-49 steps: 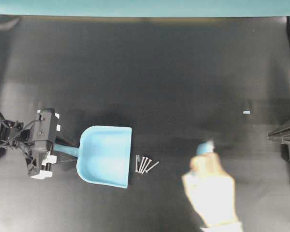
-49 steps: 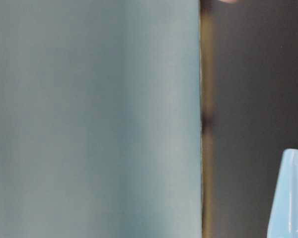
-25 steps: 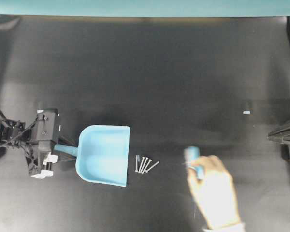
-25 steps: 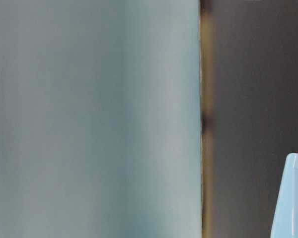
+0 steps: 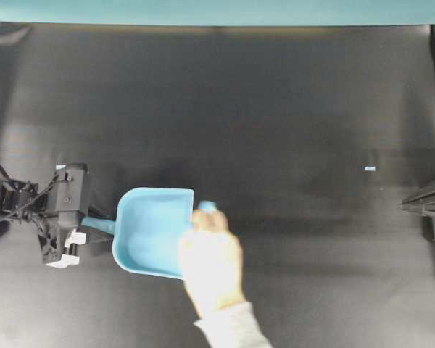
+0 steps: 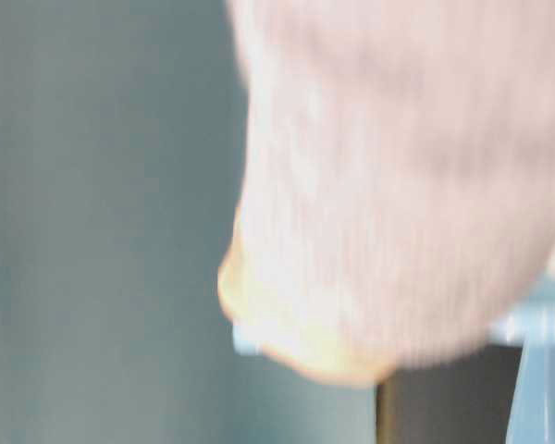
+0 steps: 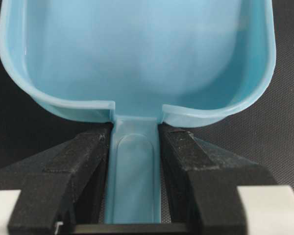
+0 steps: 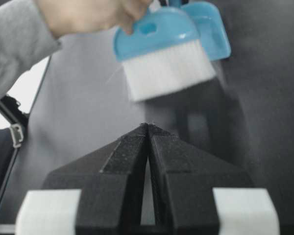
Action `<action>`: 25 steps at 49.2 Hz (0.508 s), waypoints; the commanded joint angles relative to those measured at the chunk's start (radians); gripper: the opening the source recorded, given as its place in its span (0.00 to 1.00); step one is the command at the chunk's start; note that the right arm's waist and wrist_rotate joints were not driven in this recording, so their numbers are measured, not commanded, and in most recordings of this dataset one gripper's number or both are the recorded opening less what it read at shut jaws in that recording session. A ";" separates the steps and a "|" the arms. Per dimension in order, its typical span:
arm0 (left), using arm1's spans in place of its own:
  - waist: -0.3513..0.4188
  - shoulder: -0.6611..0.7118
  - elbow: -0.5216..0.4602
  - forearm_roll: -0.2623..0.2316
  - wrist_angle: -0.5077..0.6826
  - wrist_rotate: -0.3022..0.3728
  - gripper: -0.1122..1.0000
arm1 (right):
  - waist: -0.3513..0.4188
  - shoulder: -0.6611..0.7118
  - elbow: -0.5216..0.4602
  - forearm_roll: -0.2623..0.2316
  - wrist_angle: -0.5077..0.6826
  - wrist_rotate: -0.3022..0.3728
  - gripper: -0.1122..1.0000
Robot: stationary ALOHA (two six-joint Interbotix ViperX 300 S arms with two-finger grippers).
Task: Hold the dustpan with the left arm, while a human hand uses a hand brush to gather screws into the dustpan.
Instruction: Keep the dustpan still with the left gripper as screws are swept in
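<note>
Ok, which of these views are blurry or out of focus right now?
Table-level view: about half filled by a smeared, out-of-focus human sleeve and hand. Overhead view: the hand is motion-blurred over the dustpan. Right wrist view: the hand brush bristles are streaked. Left wrist view: sharp on the handle, the pan's far inside soft.

Dark worktop and a stray fleck
The black worktop carries one tiny pale blue fleck towards its right side.

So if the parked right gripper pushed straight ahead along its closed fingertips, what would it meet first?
Probably the hand brush: its white bristles hang directly ahead of the right gripper, with the dustpan behind. Only bare mat lies between, though depth is hard to judge.
</note>
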 commanded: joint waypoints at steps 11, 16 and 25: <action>0.000 0.021 -0.009 0.003 -0.035 0.002 0.38 | 0.000 0.005 -0.005 -0.003 -0.009 -0.002 0.10; 0.000 0.040 -0.009 0.003 -0.057 0.002 0.38 | 0.000 0.005 -0.006 -0.003 -0.009 -0.002 0.10; 0.008 0.051 0.011 0.003 -0.135 0.006 0.38 | 0.000 0.005 -0.006 -0.003 -0.009 -0.002 0.10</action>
